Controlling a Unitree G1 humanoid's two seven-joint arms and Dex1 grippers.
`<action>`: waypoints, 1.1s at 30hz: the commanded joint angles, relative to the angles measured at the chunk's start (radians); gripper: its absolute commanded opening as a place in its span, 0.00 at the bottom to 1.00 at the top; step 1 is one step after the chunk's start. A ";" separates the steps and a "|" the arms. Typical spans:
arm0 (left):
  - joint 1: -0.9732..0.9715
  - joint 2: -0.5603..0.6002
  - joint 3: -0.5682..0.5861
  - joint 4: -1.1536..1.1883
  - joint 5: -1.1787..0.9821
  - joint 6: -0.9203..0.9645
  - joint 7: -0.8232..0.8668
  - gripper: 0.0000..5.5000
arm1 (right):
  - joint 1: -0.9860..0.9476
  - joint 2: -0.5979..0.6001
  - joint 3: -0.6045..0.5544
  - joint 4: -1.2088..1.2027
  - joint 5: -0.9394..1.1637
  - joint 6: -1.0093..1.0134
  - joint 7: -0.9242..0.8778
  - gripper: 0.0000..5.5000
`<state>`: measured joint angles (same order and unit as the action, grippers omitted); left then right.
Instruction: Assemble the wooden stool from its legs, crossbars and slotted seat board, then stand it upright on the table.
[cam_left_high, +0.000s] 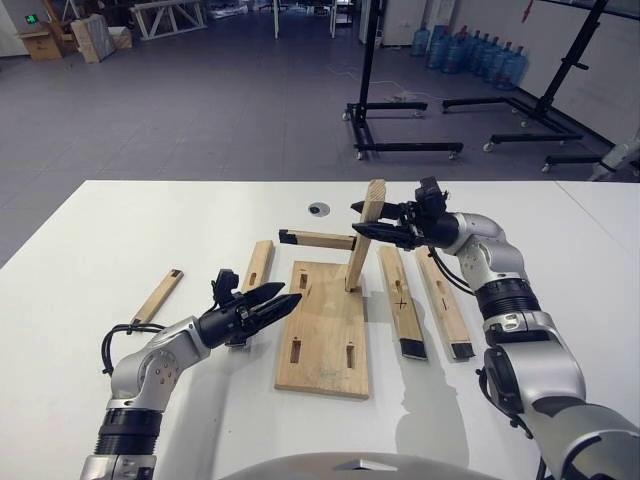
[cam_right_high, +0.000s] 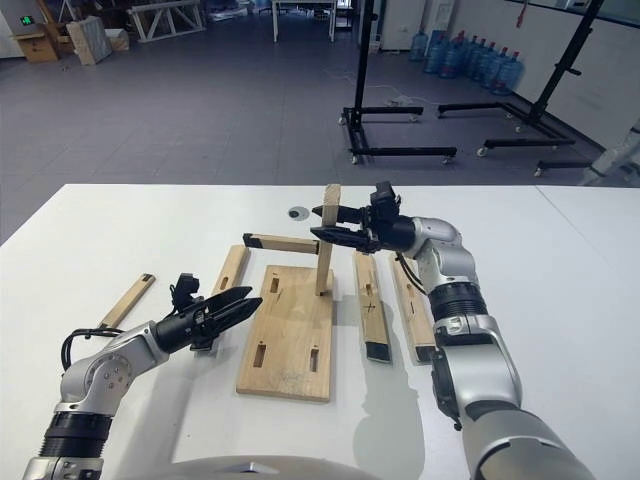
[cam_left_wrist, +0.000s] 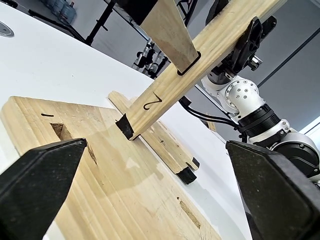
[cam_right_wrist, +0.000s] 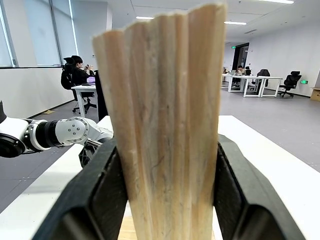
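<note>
White surface (cam_left_high: 120, 220) fills the near half of the head views; behind it is grey floor w/ black wheeled frames (cam_left_high: 405, 110) and a row of blue water bottles (cam_left_high: 480, 50) by the far wall. A round grommet (cam_left_high: 319, 209) sits in the surface near its far edge. The seat board (cam_left_high: 325, 345) lies flat at centre, several slots cut through it. The R hand (cam_left_high: 360, 219) comes in from the right, well above the surface, fingers clamped on either side of the leg (cam_left_high: 362, 250) at its upper part; the R wrist view shows the wood gripped tight btw both black fingers. That leg stands tilted, top leaning to the robot's right, its black-tipped lower end set in the slot at the board's far-right corner. A crossbar (cam_left_high: 315, 239) is let into the leg approx halfway up and sticks out to the robot's left, roughly level, clear of the surface, black tip on its free end. The L hand (cam_left_high: 292, 293) hovers low at the board's left edge, pointing toward the leg, fingers spread wide w/ nothing btw them, as the L wrist view shows. Two spare legs (cam_left_high: 400, 300) lie flat side by side just right of the board, black tips toward the robot. A third spare leg lies just off the board's far-left corner, partly behind the L hand. A bar (cam_left_high: 158, 296) lies further left, well apart from the board, dark tip at its far end.
</note>
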<state>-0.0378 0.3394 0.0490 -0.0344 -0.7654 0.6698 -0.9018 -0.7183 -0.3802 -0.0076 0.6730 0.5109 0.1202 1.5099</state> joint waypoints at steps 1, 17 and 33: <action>-0.021 0.021 -0.002 0.007 0.019 0.005 -0.003 0.93 | 0.111 0.000 0.060 0.105 -0.105 0.009 -0.026 0.38; -0.013 -0.006 -0.021 0.012 0.038 -0.010 0.000 0.93 | 0.045 -0.059 0.113 0.223 -0.128 0.046 0.024 0.37; 0.015 -0.044 -0.005 0.006 0.048 -0.047 0.033 0.93 | 0.225 -0.210 0.012 -0.136 -0.224 0.056 -0.222 0.85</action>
<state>-0.0387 0.2957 0.0375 -0.0044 -0.7315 0.6358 -0.8895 -0.5634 -0.5365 0.0213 0.6052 0.3401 0.1818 1.3673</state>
